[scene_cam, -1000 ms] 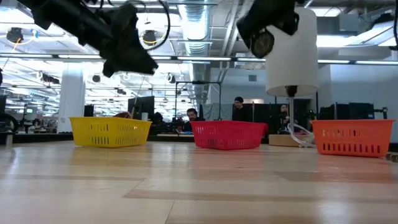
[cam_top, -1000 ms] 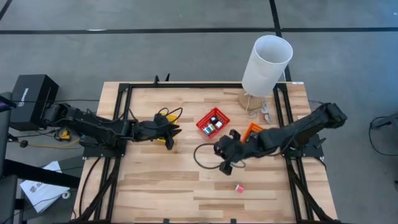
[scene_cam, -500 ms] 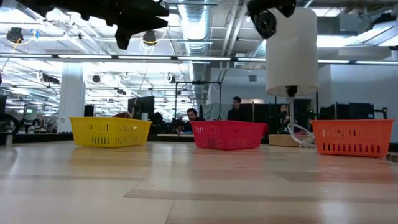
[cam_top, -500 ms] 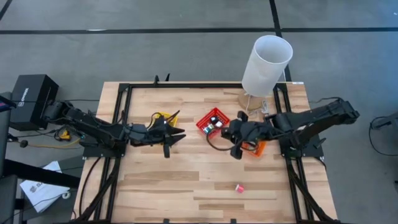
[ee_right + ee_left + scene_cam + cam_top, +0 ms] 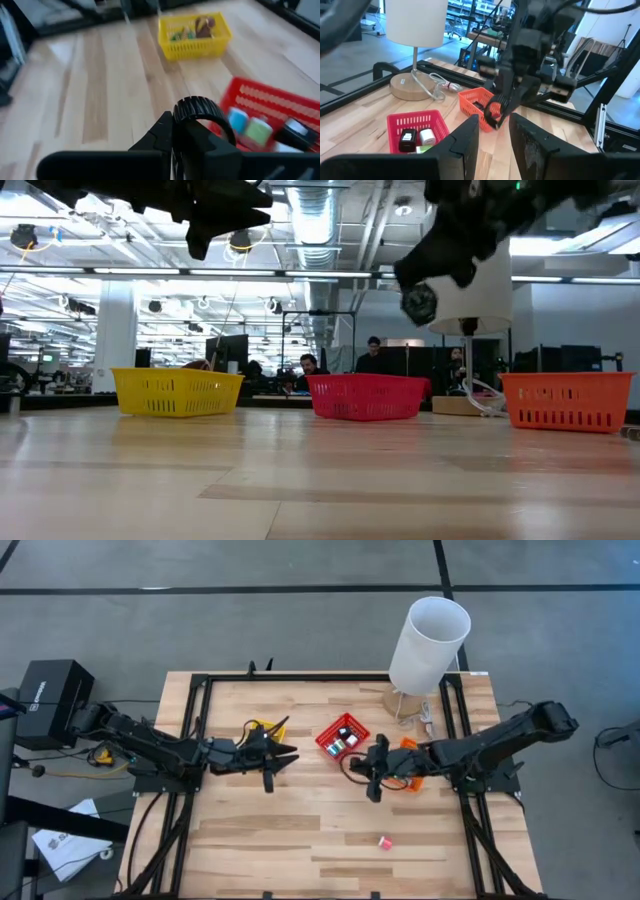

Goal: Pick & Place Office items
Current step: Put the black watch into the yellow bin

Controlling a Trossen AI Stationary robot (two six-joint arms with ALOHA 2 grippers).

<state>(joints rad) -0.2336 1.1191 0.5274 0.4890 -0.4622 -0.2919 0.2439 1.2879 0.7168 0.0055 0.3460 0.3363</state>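
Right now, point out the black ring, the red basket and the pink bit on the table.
black ring (image 5: 196, 111): right wrist view, its ribbed top arc.
red basket (image 5: 327, 734): high view, its left rim.
pink bit (image 5: 384, 841): high view, its middle.

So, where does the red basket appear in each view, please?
High view: the red basket sits at table centre, just left of the right gripper.
Low view: centre, on the far table edge.
Left wrist view: lower left, items inside.
Right wrist view: lower right.
Shared landmark: the yellow basket, except in the left wrist view.
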